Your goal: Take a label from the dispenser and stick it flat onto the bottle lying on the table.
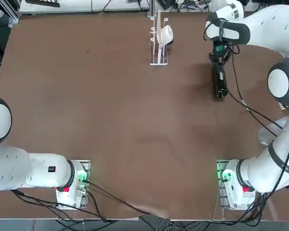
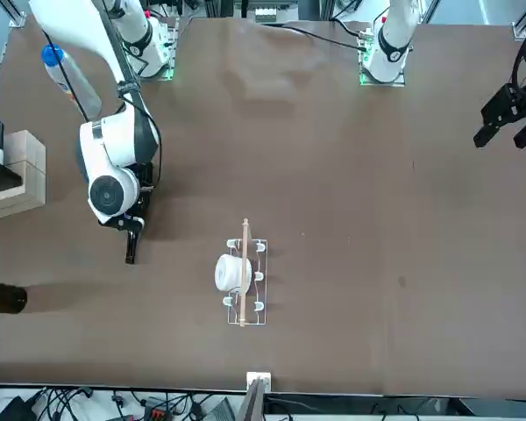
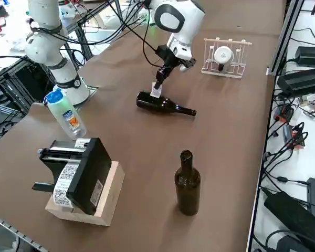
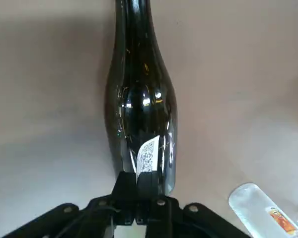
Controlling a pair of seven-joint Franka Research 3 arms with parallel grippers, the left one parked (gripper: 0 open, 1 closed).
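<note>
Dark glass right under the tool: the bottle (image 3: 163, 105) lies on its side on the table (image 1: 111, 125), neck stretching away from the right gripper (image 3: 158, 86), which hangs directly over the fat end of the body. Fingers pinched together on the label (image 3: 156, 91), the little white sticker dangling from the tips, its lower edge just at the glass. From the wrist view the label (image 4: 147, 156) shows against the curved top of the bottle (image 4: 139, 99), with the long axis running straight out ahead of the closed fingers, so the sticker's free end points along the bottle. That alignment is the thing: I'd judge the coming move is down and along that axis, laying it flat on the crown. Drift sideways and it wraps off the curve. Dispenser (image 1: 159, 41) stands well apart, beside and clear of the action.
</note>
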